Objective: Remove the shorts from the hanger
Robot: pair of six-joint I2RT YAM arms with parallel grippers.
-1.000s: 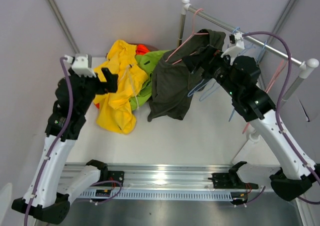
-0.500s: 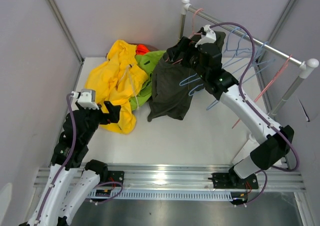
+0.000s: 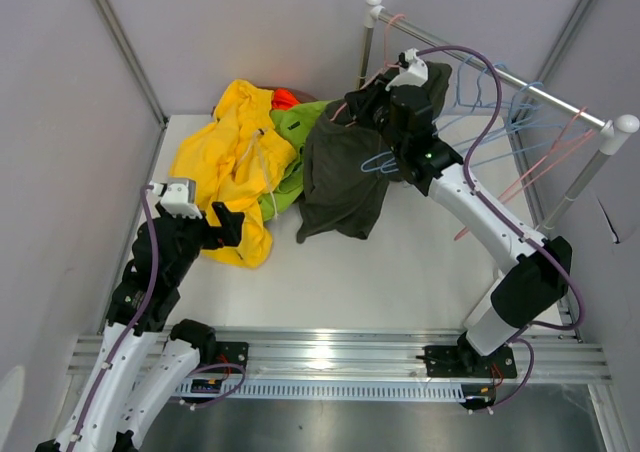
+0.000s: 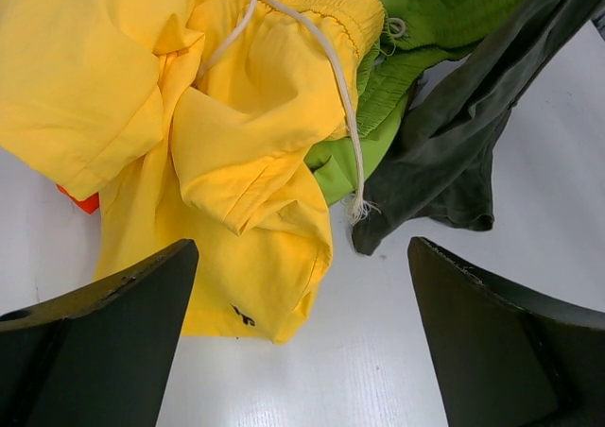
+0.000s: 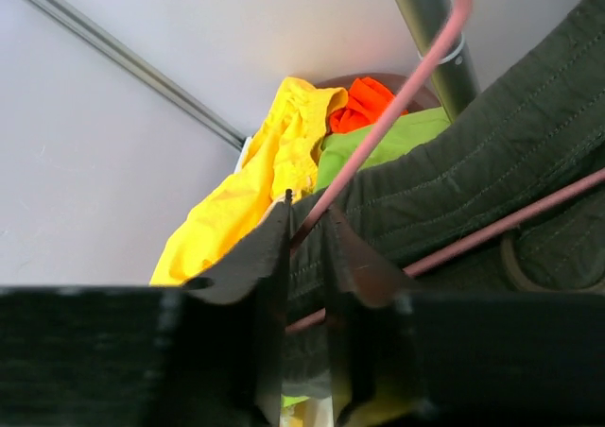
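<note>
Fingers of the right gripper pinch nearly closed on the pink hanger at the far right rail, where the dark olive shorts drape over it (whether fabric is caught too is unclear). The left gripper hovers spread wide and empty above the yellow shorts, heaped with lime green shorts and orange shorts on the table. Freeing the hung pair looks the step in hand; next, the hanger likely needs steadying while the waistband slides off.
</note>
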